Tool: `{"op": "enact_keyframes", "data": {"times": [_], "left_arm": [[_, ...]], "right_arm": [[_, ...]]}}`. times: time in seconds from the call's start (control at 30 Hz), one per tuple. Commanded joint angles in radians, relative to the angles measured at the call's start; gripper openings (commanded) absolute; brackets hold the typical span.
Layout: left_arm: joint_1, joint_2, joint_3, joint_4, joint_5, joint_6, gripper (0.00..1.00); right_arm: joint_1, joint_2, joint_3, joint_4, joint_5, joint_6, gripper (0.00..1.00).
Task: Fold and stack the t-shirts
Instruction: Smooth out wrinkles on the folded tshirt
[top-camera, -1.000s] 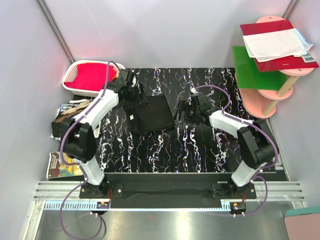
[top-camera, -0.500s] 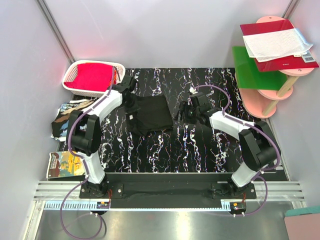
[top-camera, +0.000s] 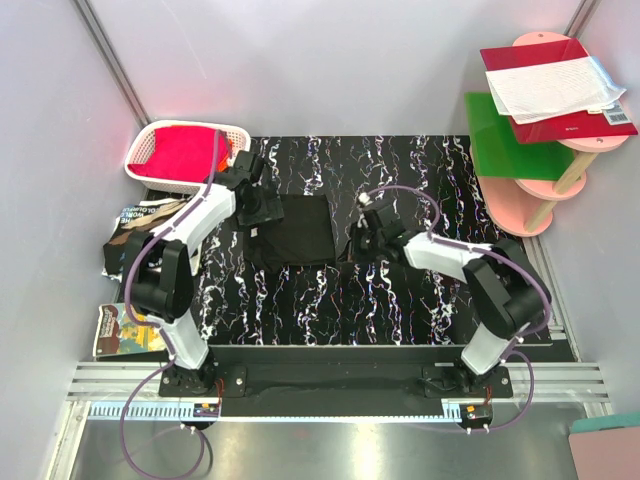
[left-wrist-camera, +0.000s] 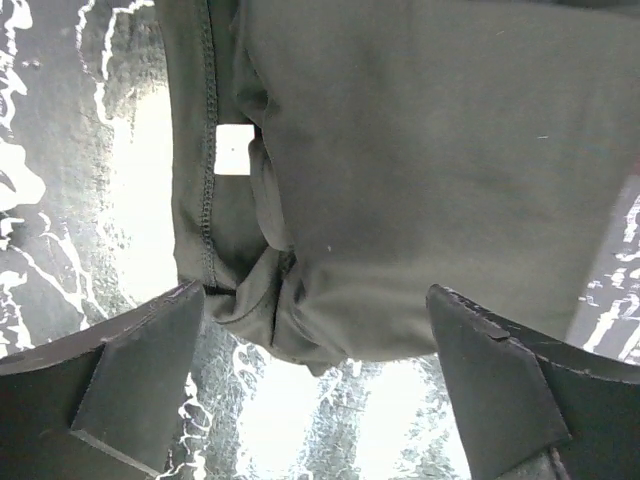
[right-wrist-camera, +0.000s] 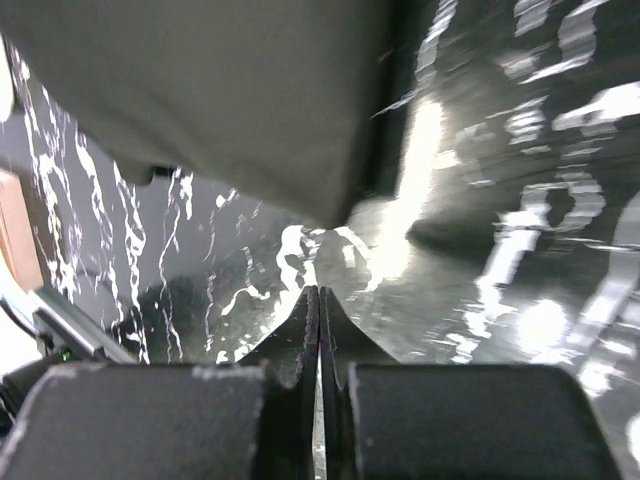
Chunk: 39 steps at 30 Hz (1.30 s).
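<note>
On the black marbled table (top-camera: 400, 300), the right gripper (right-wrist-camera: 318, 300) is shut tight. Its two fingers (right-wrist-camera: 300, 345) are pressed flat together with nothing between them. The tips point at bare tabletop just short of a corner of the folded t-shirt (top-camera: 300, 230); whether they touch the surface cannot be told. From above, this gripper sits at the shirt's 3 o'clock edge, just beside the cloth.

The folded t-shirt lies as a dark rectangle a little left of the table's middle, plain side up. A small white tag (left-wrist-camera: 235, 148) shows by the stitched hem on its 9 o'clock side.

The left gripper (left-wrist-camera: 315, 300) is at the shirt's 10 o'clock corner, with its jaws spread wide. In the wrist view its fingers (left-wrist-camera: 140, 365) stand one to each side of a bunched, wrinkled edge of the cloth. Nothing is pinched between them, and this hand holds nothing. One fingertip is right at the hem, and contact there cannot be judged.

Off the table at 9 o'clock lie flat printed magazines or books.

Farther off, at 11 o'clock, a white basket (top-camera: 190, 124) holds red cloth (top-camera: 185, 152).

At 2 o'clock, well apart from both arms, stands a pink shelf (top-camera: 545, 190).
</note>
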<state>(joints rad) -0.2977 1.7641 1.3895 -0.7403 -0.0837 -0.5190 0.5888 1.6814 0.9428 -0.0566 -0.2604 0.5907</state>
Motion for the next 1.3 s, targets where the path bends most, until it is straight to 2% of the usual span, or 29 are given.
{"op": "enact_keyframes", "data": {"times": [0.0,0.03,0.07,0.1,0.13,0.4,0.47,0.57,0.77,0.93,1.13,1.27], "left_arm": [[0.006,-0.095,0.035,0.021,-0.059,0.016,0.92],[0.006,-0.091,0.049,0.022,-0.073,0.025,0.78],[0.006,-0.083,0.060,0.030,-0.091,0.030,0.55],[0.006,-0.051,0.074,0.030,-0.135,0.030,0.04],[0.008,-0.022,0.121,0.027,-0.146,0.040,0.00],[0.011,0.341,0.426,-0.094,-0.183,0.043,0.00],[0.011,0.415,0.535,-0.187,-0.188,0.048,0.00],[0.011,0.511,0.597,-0.283,-0.188,0.034,0.00],[-0.003,0.414,0.367,-0.255,-0.139,0.007,0.00],[-0.064,0.279,0.155,-0.177,-0.012,0.008,0.00],[-0.195,0.230,0.103,-0.153,0.065,-0.018,0.00],[-0.219,0.279,0.117,-0.154,0.033,-0.042,0.00]], "right_arm": [[0.075,0.073,0.045,0.089,-0.037,0.041,0.00],[0.101,0.089,0.056,0.090,-0.034,0.046,0.00],[0.109,0.106,0.074,0.093,-0.028,0.050,0.00],[0.117,0.136,0.079,0.097,-0.025,0.054,0.00],[0.120,0.150,0.083,0.103,-0.023,0.070,0.00],[0.120,0.238,0.117,0.115,0.046,0.100,0.00],[0.121,0.267,0.145,0.109,0.067,0.098,0.00],[0.120,0.297,0.181,0.095,0.091,0.100,0.00],[0.120,0.339,0.257,0.029,0.196,0.078,0.00],[0.097,0.388,0.361,-0.034,0.256,0.026,0.00],[0.049,0.449,0.505,-0.081,0.256,-0.034,0.00],[0.019,0.459,0.579,-0.123,0.265,-0.080,0.00]]}}
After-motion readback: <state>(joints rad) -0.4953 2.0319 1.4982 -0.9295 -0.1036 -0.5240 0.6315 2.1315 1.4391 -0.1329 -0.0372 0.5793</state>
